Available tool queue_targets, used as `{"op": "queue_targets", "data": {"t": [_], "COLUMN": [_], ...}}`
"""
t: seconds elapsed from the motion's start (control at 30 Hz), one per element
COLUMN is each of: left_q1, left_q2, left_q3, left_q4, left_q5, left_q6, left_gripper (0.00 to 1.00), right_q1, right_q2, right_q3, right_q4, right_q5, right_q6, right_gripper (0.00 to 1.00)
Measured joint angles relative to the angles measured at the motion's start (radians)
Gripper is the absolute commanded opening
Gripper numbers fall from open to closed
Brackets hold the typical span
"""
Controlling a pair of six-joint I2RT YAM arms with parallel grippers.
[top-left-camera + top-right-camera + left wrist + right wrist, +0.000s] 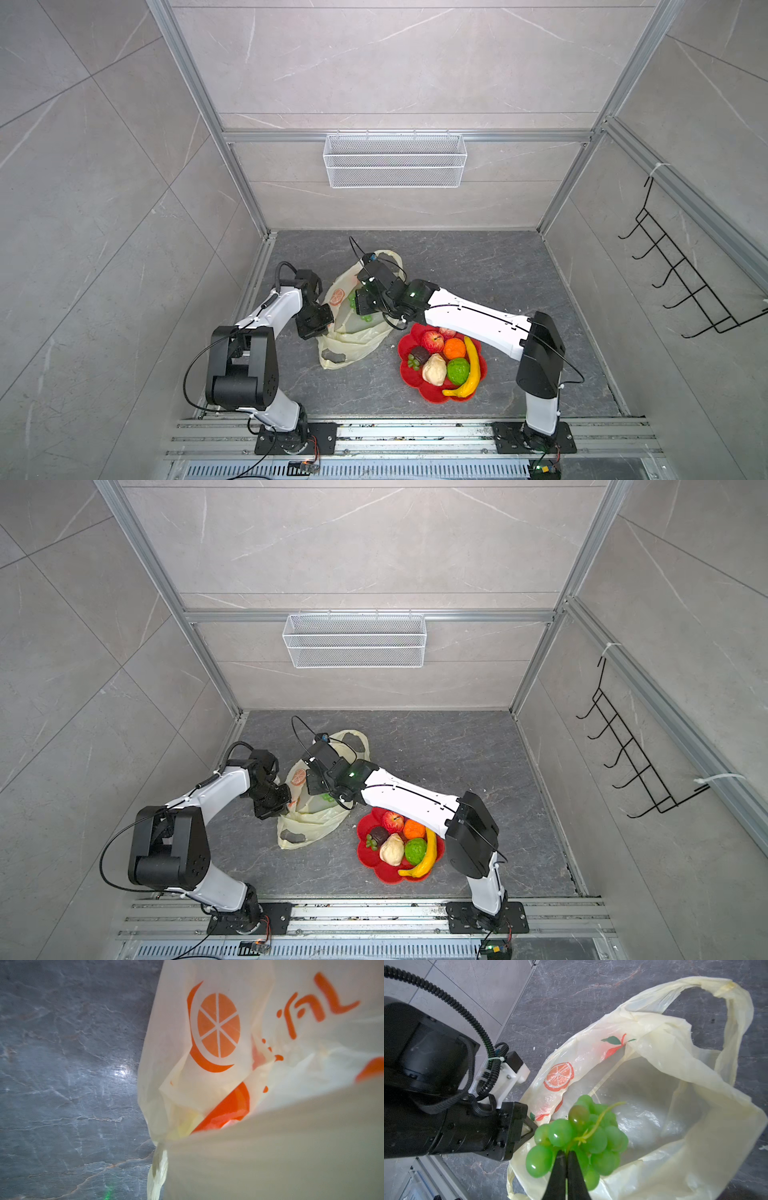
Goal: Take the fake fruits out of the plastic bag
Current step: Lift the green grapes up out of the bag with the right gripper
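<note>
One glossy green grape bunch; translucent pale-yellow bag

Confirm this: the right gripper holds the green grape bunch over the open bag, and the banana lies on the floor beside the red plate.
Wrong on the banana: it lies on the red plate, not the floor, as both top views show. The rest stands: the right gripper is shut on the green grape bunch over the open plastic bag.

Soft, even light fills both top views; shadows are faint. In the left wrist view the bag blurs close to the lens, and a glare spot shines on the floor beside the bag.
</note>
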Motion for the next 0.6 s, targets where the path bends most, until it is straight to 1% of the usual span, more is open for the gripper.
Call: {"op": "queue_targets", "data": {"t": [0.13, 0.4, 0.6], "left_q1": [0.000, -0.001, -0.003], "left_q2": [-0.019, -0.071, -0.083], "left_q3": [0.000, 0.002, 0.002], "left_q4": [0.000, -0.001, -0.002], "left_q5": [-0.018, -0.064, -0.095], "left_q6": [0.000, 0.000, 0.000], "left_gripper": [0.02, 0.02, 0.02], "right_q1": [0.000, 0.000, 0.000], "right_q2": [-0.054, -0.189, -0.272], "right_q3": [-0.023, -0.056, -0.134], "right_q4": [-0.023, -0.055, -0.072], "right_q5": [0.004, 0.059, 0.072], "right_q6": [-0.027, -0.068, -0.073], "right_gripper": [0.00, 0.00, 0.00]}}
